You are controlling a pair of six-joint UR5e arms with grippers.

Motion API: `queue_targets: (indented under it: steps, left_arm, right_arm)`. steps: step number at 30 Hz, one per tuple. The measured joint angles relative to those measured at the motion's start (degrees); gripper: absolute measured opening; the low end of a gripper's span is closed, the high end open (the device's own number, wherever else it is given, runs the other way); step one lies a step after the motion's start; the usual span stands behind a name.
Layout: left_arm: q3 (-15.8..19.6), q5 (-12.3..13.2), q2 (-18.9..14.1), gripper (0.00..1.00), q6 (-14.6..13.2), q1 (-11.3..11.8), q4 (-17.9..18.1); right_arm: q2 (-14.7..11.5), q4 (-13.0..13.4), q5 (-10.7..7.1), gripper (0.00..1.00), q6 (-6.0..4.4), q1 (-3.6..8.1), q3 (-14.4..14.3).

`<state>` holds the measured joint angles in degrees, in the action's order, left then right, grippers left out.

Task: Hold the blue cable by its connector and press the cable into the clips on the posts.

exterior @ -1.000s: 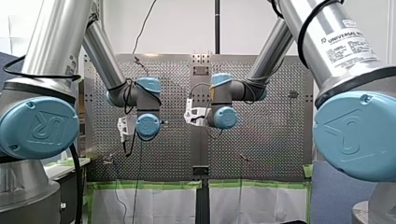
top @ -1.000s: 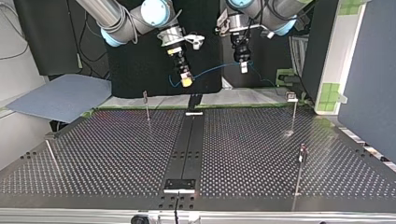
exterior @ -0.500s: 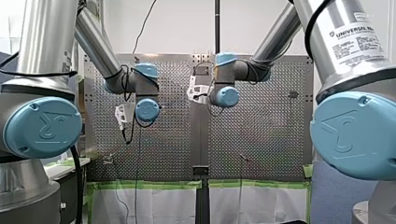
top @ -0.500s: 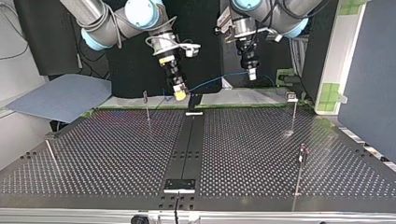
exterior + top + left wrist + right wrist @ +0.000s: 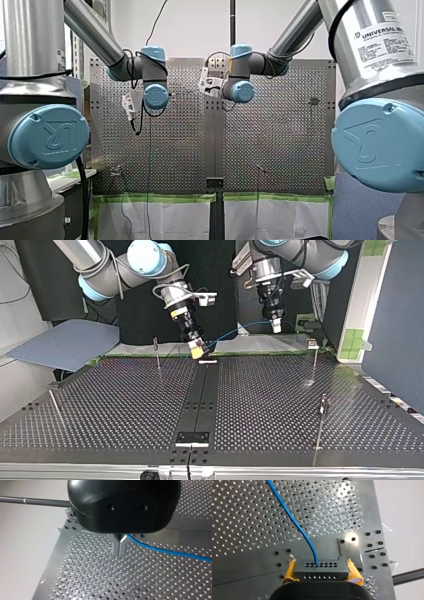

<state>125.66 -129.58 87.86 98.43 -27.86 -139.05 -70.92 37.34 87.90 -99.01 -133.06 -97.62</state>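
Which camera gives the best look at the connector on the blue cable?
Right wrist view: the grey connector sits close between my right gripper's yellow pads, hole rows and blue cable clear. The top view shows only a speck at that gripper's tip, the left wrist view only cable, the front view nothing of it.

Noted on inspection: my left arm (image 5: pixel 35 30) and my right arm (image 5: pixel 370 45) are silver metal tubes with pale blue round joint caps (image 5: pixel 47 136) and black cables (image 5: pixel 81 195). The right bears a white label (image 5: pixel 382 42) printed UNIVERSAL. My left jaws: black rounded housing (image 5: pixel 123 505), metal fingers (image 5: pixel 119 546). My right jaws: yellow pads (image 5: pixel 290 572).
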Motion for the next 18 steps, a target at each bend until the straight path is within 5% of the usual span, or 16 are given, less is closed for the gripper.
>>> queue_targets:
  steps: [9, 18]
  left_arm:
    - [-3.4, 0.1, -3.5, 0.00, 0.2, 0.6, -4.9]
    - [-6.6, -0.7, -3.7, 0.00, 0.4, 2.3, -7.9]
  right_arm:
    - [4.1, 0.1, -0.40, 0.00, 0.27, -0.86, 3.1]
    - [4.7, -1.5, -1.82, 0.00, 0.81, -2.00, 6.9]
